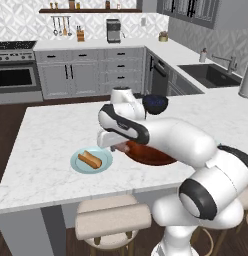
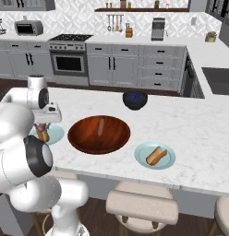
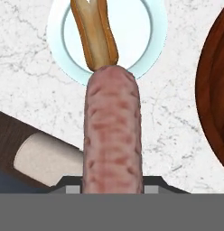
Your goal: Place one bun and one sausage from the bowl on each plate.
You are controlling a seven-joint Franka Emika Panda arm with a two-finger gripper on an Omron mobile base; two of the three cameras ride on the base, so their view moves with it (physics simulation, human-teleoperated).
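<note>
My gripper point(image 3: 113, 186) is shut on a pinkish-brown sausage point(image 3: 113, 131) that sticks out ahead of it, just above the counter. The sausage's tip reaches the near rim of a light-blue plate point(image 3: 147, 49), where a tan bun point(image 3: 95, 34) lies. This plate point(image 1: 78, 162) with its bun point(image 1: 90, 160) sits left of the wooden bowl point(image 1: 151, 156), and my gripper point(image 1: 114, 146) hovers at the plate's near side. The second plate point(image 2: 168, 159) holds the other bun point(image 2: 155, 155), right of the bowl point(image 2: 99, 134). A slim pale streak in the bowl looks like the other sausage point(image 2: 101, 123).
A small dark blue-black bowl point(image 2: 135, 99) stands behind the wooden bowl. Padded stools point(image 1: 113, 220) line the island's near edge. My own arm hides much of the wooden bowl in the left base view. Bare marble stretches to the far left and far right.
</note>
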